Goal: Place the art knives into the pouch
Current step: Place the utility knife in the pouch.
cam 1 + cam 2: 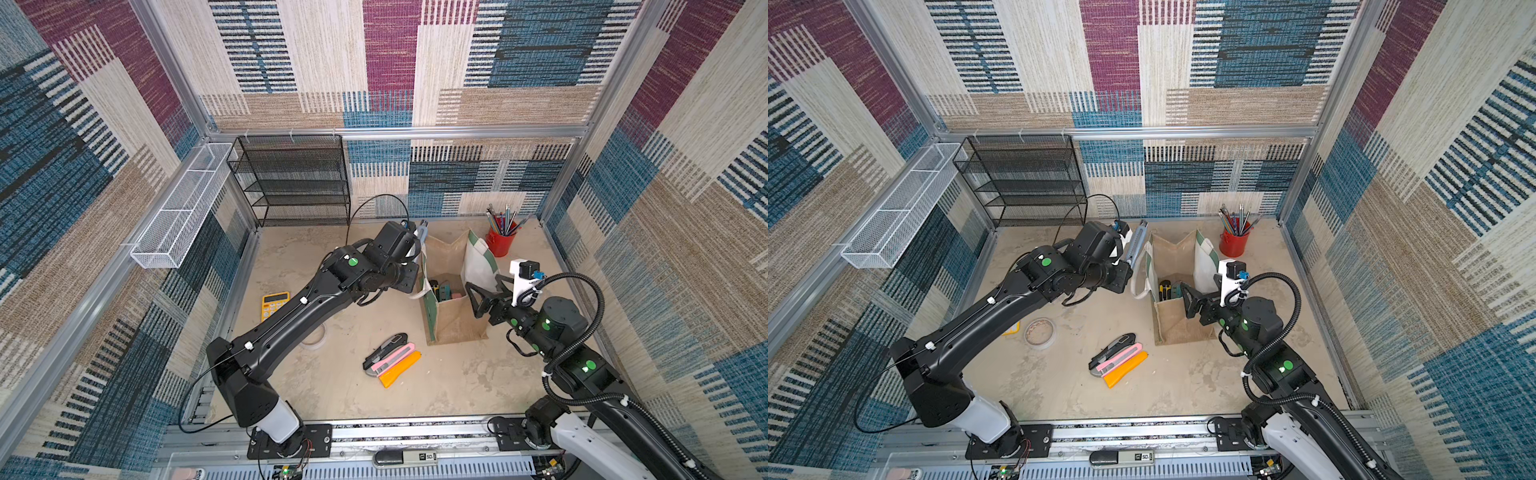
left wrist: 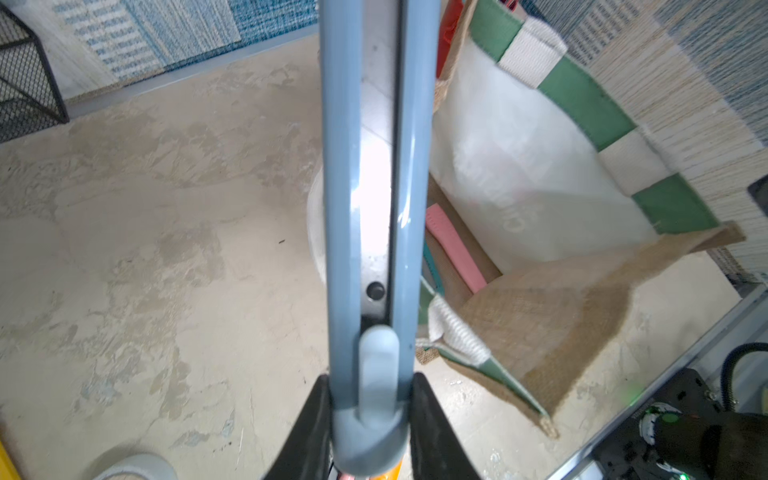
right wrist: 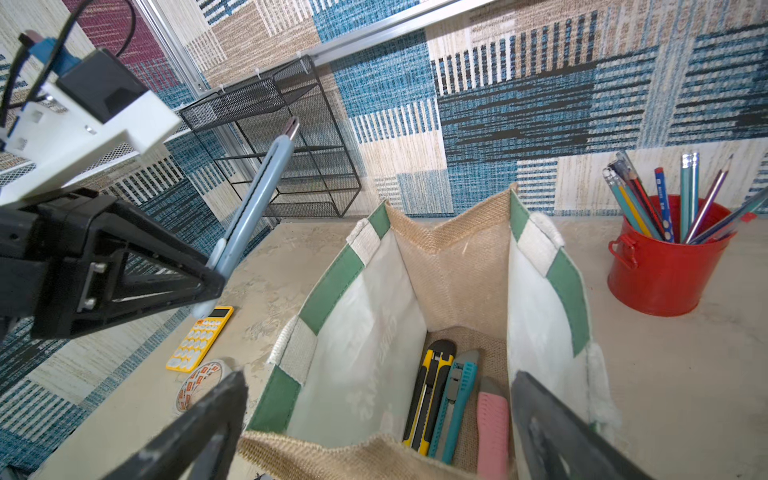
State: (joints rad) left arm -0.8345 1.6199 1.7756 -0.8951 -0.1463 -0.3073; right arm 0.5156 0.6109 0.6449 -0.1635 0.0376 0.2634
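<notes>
My left gripper (image 2: 372, 382) is shut on the butt end of a grey-blue art knife (image 2: 374, 166). It holds the art knife (image 1: 1136, 245) raised above the table, tip pointing up and toward the back wall, just left of the pouch (image 1: 1177, 328). The pouch (image 3: 453, 266) is a tan jute bag with green-white trim, standing upright with its mouth open. Three cutters lie on its bottom: yellow-black (image 3: 432, 390), teal (image 3: 457, 399) and pink (image 3: 492, 428). My right gripper (image 1: 488, 291) is open wide over the pouch's near rim, holding nothing.
Three more cutters lie together in front of the pouch: black-grey (image 1: 384, 345), pink (image 1: 395, 357), orange (image 1: 401, 370). A red pencil cup (image 1: 500, 243) stands behind the pouch. A yellow calculator (image 1: 274, 305) and tape roll (image 1: 1040, 332) lie under the left arm. A black mesh shelf (image 1: 295, 183) fills the back left.
</notes>
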